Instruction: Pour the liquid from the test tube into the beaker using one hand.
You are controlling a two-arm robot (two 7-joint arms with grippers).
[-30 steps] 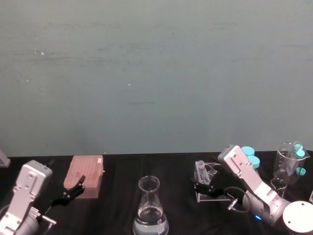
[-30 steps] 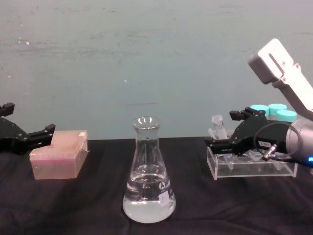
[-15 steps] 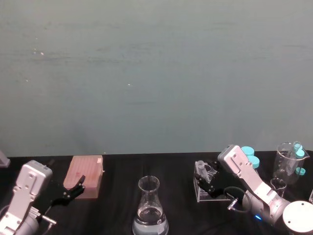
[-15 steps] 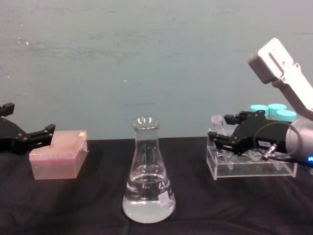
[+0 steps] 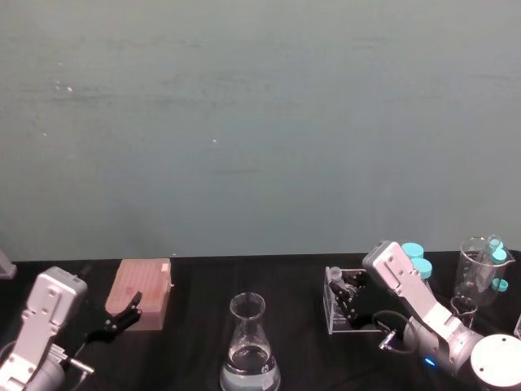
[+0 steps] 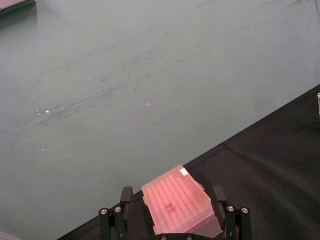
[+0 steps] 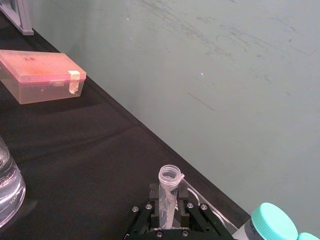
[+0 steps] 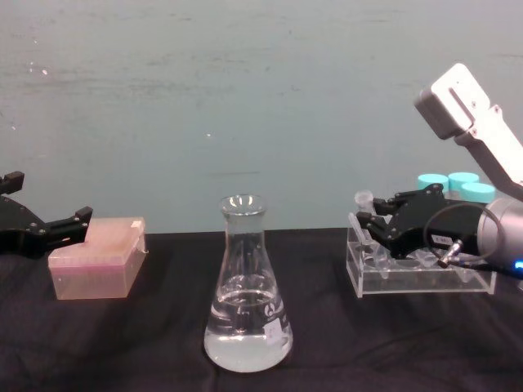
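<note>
the right gripper (image 8: 372, 226) squeezes the test tube (image 7: 168, 192) in its jaws, at the clear rack (image 8: 425, 279). the beaker (image 8: 248, 302) sits well apart, mid counter (image 8: 147, 343). the left gripper (image 5: 129, 309) hangs by the pink box (image 8: 98, 261), jaws wide.

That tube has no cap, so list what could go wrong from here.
1. The right pincer seems shut on the test tube while it sits in the rack; lifting askew may drag the rack or lose the tube.
2. The tube is open; tilting early could spill its contents short of the beaker.
3. The beaker's neck is narrow, so a misaligned pour may miss.
The left pincer is parked by the pink box.
</note>
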